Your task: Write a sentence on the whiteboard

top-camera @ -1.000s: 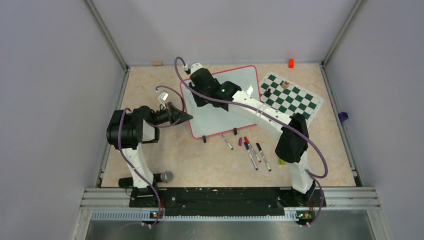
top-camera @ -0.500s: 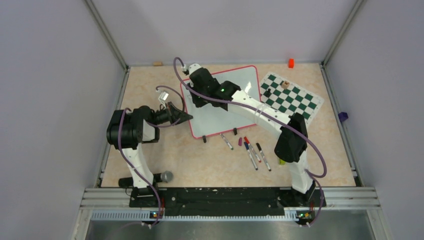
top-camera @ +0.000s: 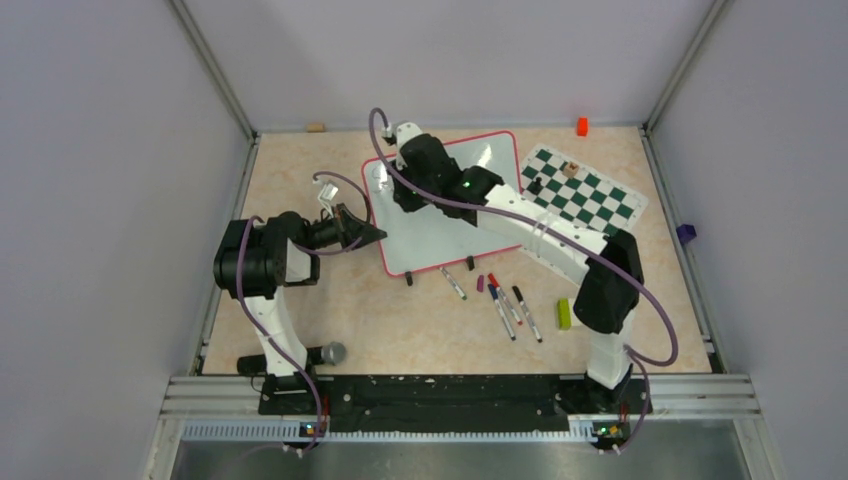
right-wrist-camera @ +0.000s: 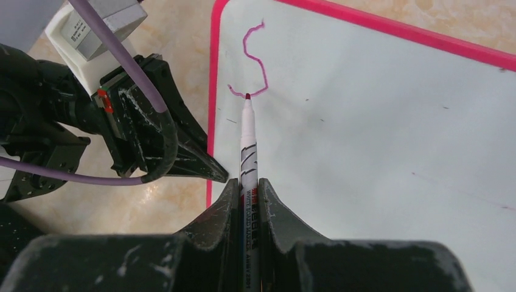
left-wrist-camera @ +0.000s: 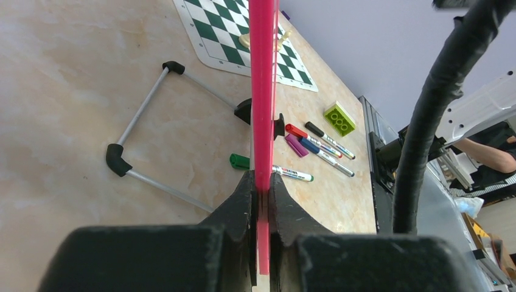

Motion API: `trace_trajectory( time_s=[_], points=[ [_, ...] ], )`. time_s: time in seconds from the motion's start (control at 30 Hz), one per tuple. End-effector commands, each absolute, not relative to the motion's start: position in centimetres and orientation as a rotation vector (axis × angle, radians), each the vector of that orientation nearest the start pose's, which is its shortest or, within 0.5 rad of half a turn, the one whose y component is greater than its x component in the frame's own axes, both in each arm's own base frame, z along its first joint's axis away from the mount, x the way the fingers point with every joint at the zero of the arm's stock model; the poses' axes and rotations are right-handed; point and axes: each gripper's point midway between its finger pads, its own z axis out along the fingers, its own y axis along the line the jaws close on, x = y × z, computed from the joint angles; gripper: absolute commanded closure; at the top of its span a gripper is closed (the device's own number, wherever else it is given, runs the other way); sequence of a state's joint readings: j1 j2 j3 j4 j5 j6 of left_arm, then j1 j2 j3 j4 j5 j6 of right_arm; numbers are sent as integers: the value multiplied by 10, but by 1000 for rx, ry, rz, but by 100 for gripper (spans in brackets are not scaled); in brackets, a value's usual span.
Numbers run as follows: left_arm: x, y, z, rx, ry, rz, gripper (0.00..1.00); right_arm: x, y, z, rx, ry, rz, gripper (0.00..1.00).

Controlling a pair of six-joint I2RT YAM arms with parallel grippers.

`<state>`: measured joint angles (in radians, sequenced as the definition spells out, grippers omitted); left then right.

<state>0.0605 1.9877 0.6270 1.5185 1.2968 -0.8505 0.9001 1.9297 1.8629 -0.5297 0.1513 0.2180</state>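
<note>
1 whiteboard (top-camera: 440, 240) bears 1 purple stroke (right-wrist-camera: 255, 59); 4 markers (top-camera: 527, 314) lie beside.

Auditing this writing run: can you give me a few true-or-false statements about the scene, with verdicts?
1. The right claw grips a marker. True.
2. The whiteboard carries a finished sentence. False: only one S-shaped stroke shows.
3. The left claw hangs open beside the board. False: it is shut on the whiteboard's red rim.
4. The marker's tip sits at the stroke's lower end. True.
</note>
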Motion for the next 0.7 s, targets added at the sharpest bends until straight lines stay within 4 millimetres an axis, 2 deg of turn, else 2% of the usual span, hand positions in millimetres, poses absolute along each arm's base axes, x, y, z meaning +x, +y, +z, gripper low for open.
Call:
trace_trajectory(
  time_s=[0.0,0.1,0.2,0.33,0.67],
  points=[
    [335,-164,131,654,1571,-1448,100,362,397,300,-506,1956,606,100],
    [335,-164,131,655,1570,-1448,100,367,384,297,-466,1975,608,100],
    [335,-164,131,653,1572,-1449,100,364,379,297,-477,1945,624,100],
    [335,-163,131,655,1570,-1447,100,355,381,300,-555,1925,649,100],
    [335,-164,131,654,1571,-1448,100,359,391,288,-628,1954,601,100]
  ],
)
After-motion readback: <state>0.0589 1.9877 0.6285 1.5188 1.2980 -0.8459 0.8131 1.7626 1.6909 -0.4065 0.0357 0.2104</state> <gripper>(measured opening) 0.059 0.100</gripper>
